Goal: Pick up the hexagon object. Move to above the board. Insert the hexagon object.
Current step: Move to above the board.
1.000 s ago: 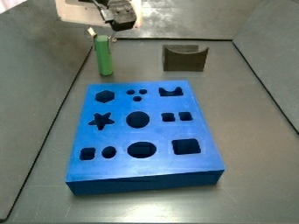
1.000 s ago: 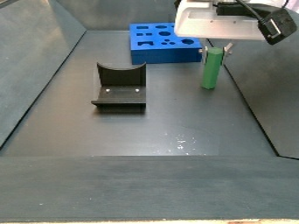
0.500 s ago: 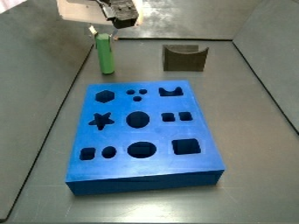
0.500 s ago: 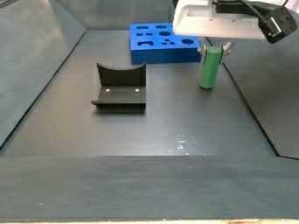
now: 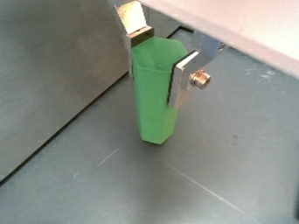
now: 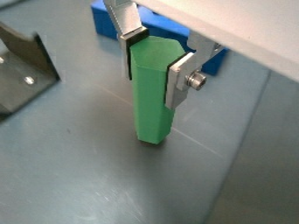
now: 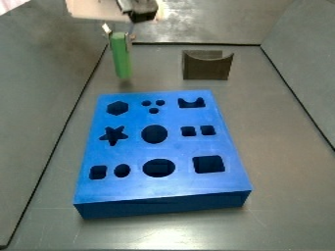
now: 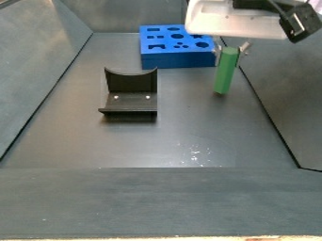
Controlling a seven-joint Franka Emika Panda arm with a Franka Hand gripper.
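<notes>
Hexagon object (image 6: 155, 92) in tool (image 6: 156, 59) over dark floor (image 8: 164, 132).

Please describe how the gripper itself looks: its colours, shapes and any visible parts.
The gripper has two flat silver plate fingers with dark pads. In both wrist views a small round metal screw sits on one finger. In a side view its body is a white box with black parts on top.
</notes>
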